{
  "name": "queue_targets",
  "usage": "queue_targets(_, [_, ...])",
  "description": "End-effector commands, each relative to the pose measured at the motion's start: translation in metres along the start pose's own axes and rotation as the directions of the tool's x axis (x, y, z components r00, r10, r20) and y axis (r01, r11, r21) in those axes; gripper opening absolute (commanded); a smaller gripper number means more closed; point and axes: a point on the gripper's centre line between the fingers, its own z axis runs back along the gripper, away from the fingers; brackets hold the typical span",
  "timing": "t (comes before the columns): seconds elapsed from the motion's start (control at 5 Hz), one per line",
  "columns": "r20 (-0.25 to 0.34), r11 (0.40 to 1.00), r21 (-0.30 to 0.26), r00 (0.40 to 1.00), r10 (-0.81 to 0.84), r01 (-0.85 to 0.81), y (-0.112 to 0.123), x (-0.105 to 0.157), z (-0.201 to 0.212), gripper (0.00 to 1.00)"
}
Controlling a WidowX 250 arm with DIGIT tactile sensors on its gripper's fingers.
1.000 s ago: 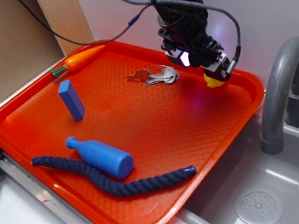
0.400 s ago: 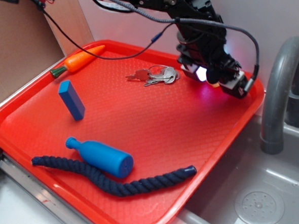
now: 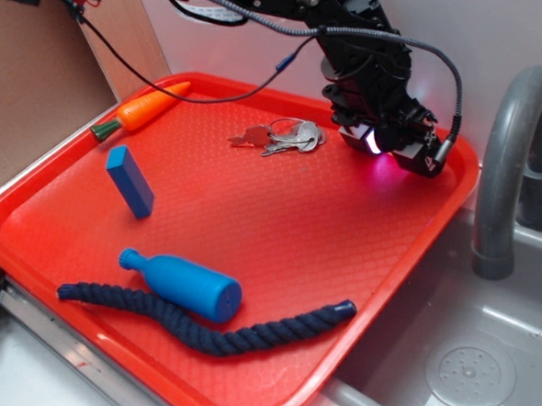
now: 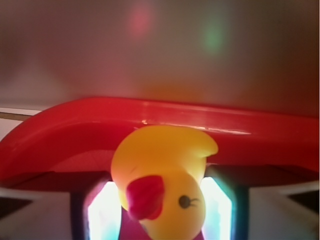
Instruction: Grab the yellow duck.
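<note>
In the wrist view the yellow duck (image 4: pixel 160 180) fills the lower middle, red-orange beak to the left and a small black eye. It lies between my two lit fingers (image 4: pixel 102 215), just in front of the red tray's raised rim (image 4: pixel 150 112). My gripper (image 4: pixel 161 215) is open, one finger on each side of the duck and close to it. Seen from the exterior camera, the gripper (image 3: pixel 387 152) is low over the tray's far right corner and hides the duck.
On the red tray (image 3: pixel 253 213) lie a bunch of keys (image 3: pixel 281 136) just left of the gripper, an orange toy carrot (image 3: pixel 141 110), a blue block (image 3: pixel 129 180), a blue bottle (image 3: pixel 184 284) and a dark blue rope (image 3: pixel 214 326). A grey faucet (image 3: pixel 508 170) and sink (image 3: pixel 464 357) stand to the right.
The gripper has moved right and down over the duck. The duck showed below the gripper a second ago and is now hidden under it in the exterior view.
</note>
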Motion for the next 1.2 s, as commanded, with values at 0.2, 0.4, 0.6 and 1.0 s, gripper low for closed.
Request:
queue_targets(0.2, [-0.041,0.998,-0.058,0.999,0.003,-0.005,0.04,-0.024,0.129,0.0])
queue_targets(0.4, [-0.061,0.997,-0.065,0.998,0.031,-0.035,0.069,-0.057,0.194,0.0])
queue_targets(0.6, [-0.094,0.999,-0.046,0.995,0.02,-0.024,0.083,-0.074,0.243,0.0])
queue_targets(1.0, [-0.111,0.999,-0.037,0.993,0.026,-0.031,0.095,-0.083,0.256,0.0])
